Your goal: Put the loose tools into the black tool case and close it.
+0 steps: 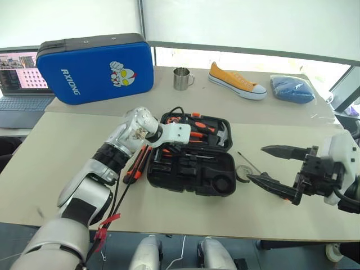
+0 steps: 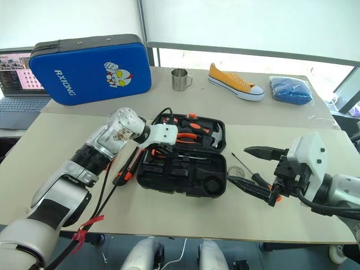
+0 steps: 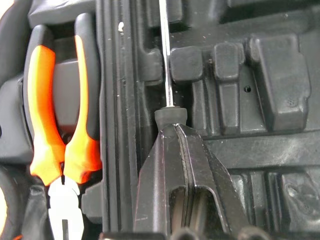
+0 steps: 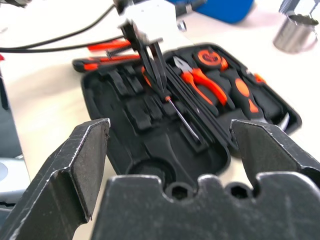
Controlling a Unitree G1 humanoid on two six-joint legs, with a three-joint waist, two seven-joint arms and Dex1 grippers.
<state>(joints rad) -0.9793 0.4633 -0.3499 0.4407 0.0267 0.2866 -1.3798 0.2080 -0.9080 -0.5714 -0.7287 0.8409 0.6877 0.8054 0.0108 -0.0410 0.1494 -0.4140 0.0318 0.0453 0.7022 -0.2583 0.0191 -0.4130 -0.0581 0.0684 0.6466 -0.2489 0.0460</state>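
Left tool over open black tool case, pinching slim screwdriver

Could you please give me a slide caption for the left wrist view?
Left gripper shut on a slim screwdriver above the open black case, beside the stowed pliers.

Table: beige top, two boards butted, seam running across behind the workspace. Far board, left: blue zip case with cartoon figure and white lettering, propped up on edge. Laptop open beyond the table's left edge, screen lit. Steel mug upright, right of the blue case. Yellow sneaker, white sole, lying right of the mug. Blue cloth, bunched, at far right, apart from the sneaker
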